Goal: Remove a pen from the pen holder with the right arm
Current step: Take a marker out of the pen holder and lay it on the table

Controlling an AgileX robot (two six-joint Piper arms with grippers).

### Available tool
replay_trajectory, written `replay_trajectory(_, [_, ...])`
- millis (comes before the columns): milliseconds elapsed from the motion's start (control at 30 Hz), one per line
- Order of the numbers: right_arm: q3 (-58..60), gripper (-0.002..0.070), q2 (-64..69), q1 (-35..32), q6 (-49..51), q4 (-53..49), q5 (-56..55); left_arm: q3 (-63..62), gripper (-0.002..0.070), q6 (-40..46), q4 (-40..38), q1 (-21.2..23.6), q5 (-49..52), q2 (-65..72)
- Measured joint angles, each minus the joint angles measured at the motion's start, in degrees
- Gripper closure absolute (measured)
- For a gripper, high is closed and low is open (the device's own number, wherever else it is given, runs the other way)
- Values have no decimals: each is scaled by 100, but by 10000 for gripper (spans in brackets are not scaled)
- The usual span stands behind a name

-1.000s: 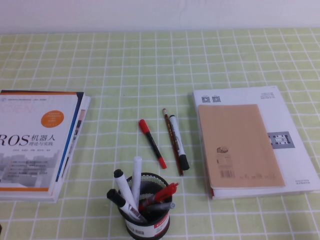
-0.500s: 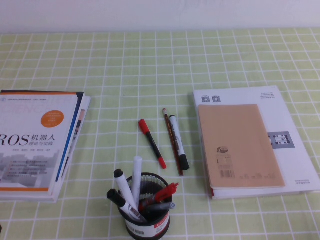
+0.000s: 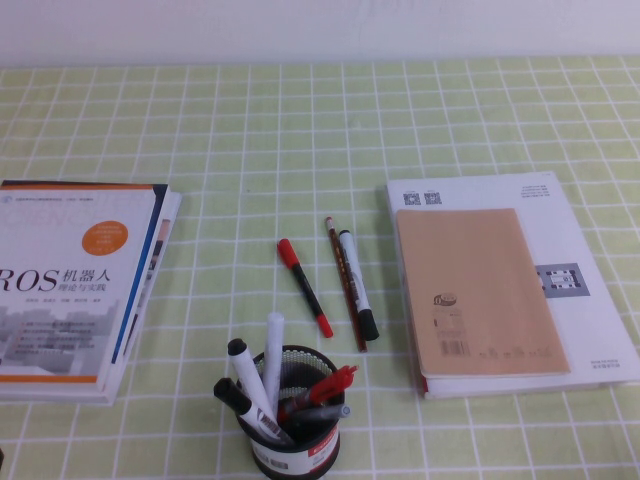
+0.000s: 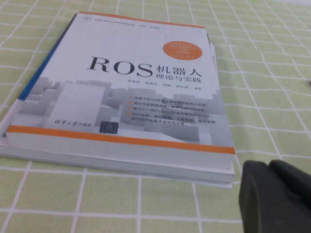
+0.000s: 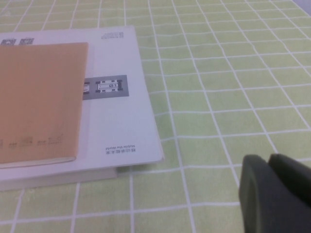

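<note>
A black mesh pen holder [image 3: 295, 440] stands at the table's near edge, holding several markers, among them a white one [image 3: 273, 362] and a red one [image 3: 325, 388]. On the cloth behind it lie a red pen [image 3: 304, 285], a brown pencil [image 3: 344, 282] and a white marker with a black cap [image 3: 357, 283]. Neither arm shows in the high view. My right gripper [image 5: 272, 167] is shut, empty, low over the cloth near the white book [image 5: 119, 121]. My left gripper [image 4: 269, 170] is shut, empty, beside the ROS book [image 4: 141, 87].
The ROS book [image 3: 70, 285] lies on a stack at the left. At the right a tan notebook [image 3: 478, 290] rests on the white book [image 3: 580, 240]. A green checked tablecloth [image 3: 300, 130] covers the table.
</note>
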Motion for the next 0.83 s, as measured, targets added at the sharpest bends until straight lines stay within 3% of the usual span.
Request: replay_trajectory(833, [0,689,0,176,18,32,0,0,683,0,0,0,0,0])
